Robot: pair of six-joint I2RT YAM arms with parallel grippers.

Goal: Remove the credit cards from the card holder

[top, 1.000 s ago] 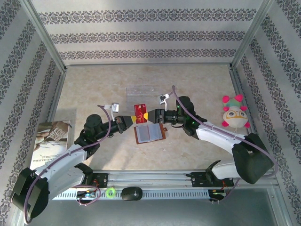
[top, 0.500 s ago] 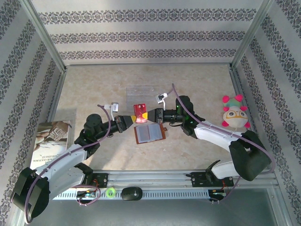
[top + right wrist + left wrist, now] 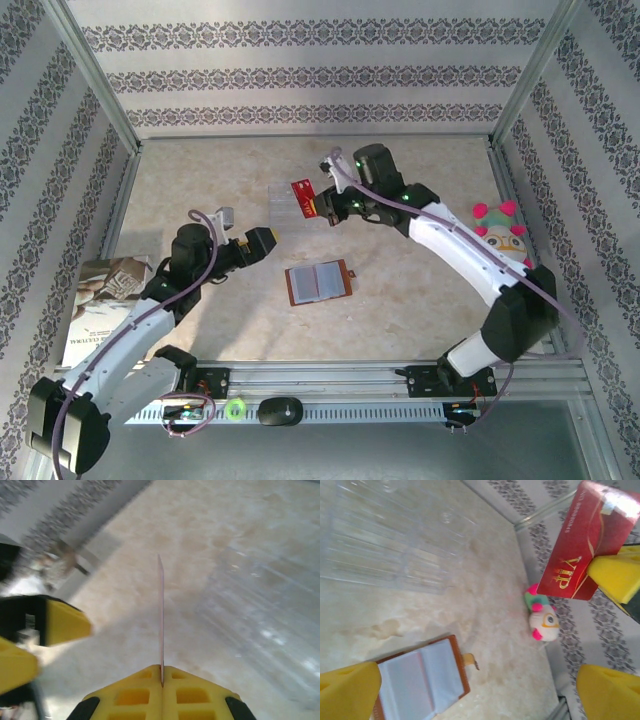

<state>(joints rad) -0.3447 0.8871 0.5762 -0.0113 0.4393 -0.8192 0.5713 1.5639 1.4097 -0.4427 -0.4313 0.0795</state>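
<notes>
Fingers [image 3: 125, 692] of the right gripper [image 3: 322, 207] pinch the red credit card [image 3: 302, 192], which is printed "VIP" in gold. The left gripper [image 3: 265, 238] stands wide open and empty. The brown card holder [image 3: 318, 282] lies open at its 4 o'clock.

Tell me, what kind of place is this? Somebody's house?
Probably a robot test booth, not a house: a left arm and right arm bolted to a metal rail, wallpapered panels boxing in the table, a plush toy.

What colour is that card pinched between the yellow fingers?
The card is red with gold "VIP" lettering and gold curved lines, clearest in the left wrist view.
</notes>
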